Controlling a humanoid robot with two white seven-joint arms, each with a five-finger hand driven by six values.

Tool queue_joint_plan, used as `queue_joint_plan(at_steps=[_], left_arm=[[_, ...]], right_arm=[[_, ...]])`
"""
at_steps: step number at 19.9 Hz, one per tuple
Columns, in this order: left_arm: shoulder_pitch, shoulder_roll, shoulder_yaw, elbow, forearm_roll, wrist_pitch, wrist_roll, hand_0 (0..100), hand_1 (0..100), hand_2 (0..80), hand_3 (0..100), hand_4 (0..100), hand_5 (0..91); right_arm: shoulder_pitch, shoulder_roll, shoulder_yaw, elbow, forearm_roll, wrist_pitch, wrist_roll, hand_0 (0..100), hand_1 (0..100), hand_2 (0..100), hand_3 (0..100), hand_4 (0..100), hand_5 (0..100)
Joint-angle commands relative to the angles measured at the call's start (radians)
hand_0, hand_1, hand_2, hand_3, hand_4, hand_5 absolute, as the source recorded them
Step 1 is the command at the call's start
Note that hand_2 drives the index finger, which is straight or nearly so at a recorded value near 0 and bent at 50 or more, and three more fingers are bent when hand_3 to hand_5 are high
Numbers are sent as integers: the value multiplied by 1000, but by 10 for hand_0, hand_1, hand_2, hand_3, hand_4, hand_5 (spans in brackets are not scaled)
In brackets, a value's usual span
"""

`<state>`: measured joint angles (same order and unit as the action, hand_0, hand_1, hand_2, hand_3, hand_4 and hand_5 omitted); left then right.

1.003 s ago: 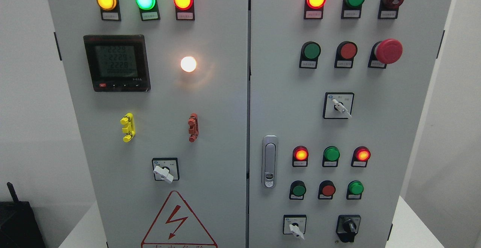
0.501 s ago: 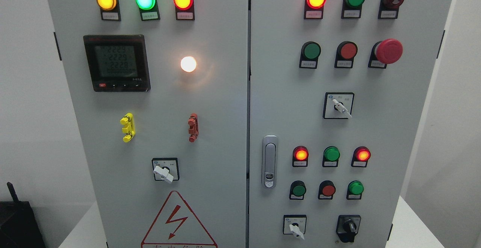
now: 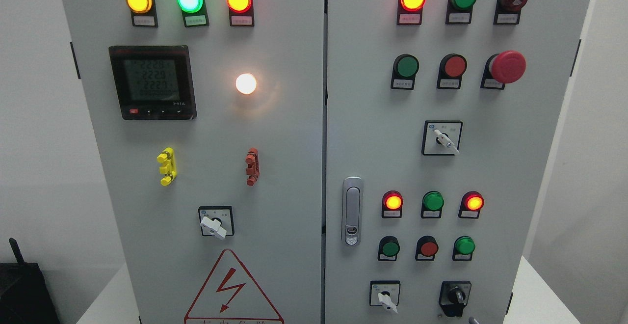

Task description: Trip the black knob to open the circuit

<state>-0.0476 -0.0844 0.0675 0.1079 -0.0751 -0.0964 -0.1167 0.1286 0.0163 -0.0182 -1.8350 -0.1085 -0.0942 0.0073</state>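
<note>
Black knob (image 3: 455, 296): located near the lower right corner of the cabinet's right door (image 3: 373, 118), right of a white selector switch (image 3: 385, 298) and below a row of three push buttons. Its pointer appears roughly vertical.

A small grey tip (image 3: 473, 320) shows at the picture's bottom edge, just below and right of the knob; probably part of the right hand. Whether the fingers are spread or curled cannot be told. The left hand is not visible.

Procedure, as judged: raise the hand squarely to the knob, pinch the pointer bar from both sides, then rotate firmly to the next detent. Avoid contact with the adjacent white selector.
</note>
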Motion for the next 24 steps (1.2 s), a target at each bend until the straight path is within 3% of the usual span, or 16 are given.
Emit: queue_joint_plan(at_steps=[1, 24], left_arm=[[0, 0, 0, -27, 0, 0, 0, 120, 389, 0, 0, 0, 0], [0, 0, 0, -27, 0, 0, 0, 120, 389, 0, 0, 0, 0]], right_arm=[[-10, 22, -16, -7, 3, 1, 2, 0, 20, 49, 1000, 1000, 998], [-41, 21, -14, 34, -2, 13, 5, 0, 15, 61, 1000, 1000, 998]])
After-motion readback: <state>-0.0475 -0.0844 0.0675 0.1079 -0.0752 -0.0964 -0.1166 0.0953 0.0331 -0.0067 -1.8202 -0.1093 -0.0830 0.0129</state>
